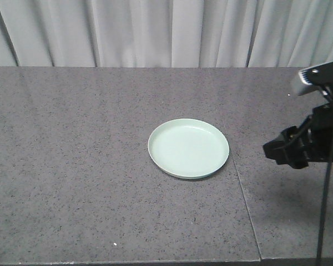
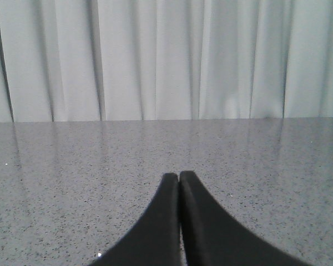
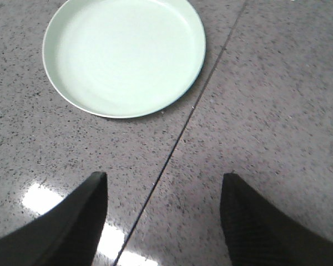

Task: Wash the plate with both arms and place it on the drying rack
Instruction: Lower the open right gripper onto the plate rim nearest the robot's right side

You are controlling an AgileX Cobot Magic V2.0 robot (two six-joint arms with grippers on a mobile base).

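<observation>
The mint-green plate [image 1: 188, 148] lies flat at frame centre on the speckled countertop [image 1: 72, 166]. The right gripper [image 3: 162, 185], jaws wide, hovers at its right; the left gripper [image 2: 179, 178] is pinched closed. It should approach low and catch the near rim squarely.

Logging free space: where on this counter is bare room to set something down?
Bare counter everywhere left of the plate, behind it up to the curtain, and in front. Tightest right of the plate, where the right gripper hangs open.
</observation>
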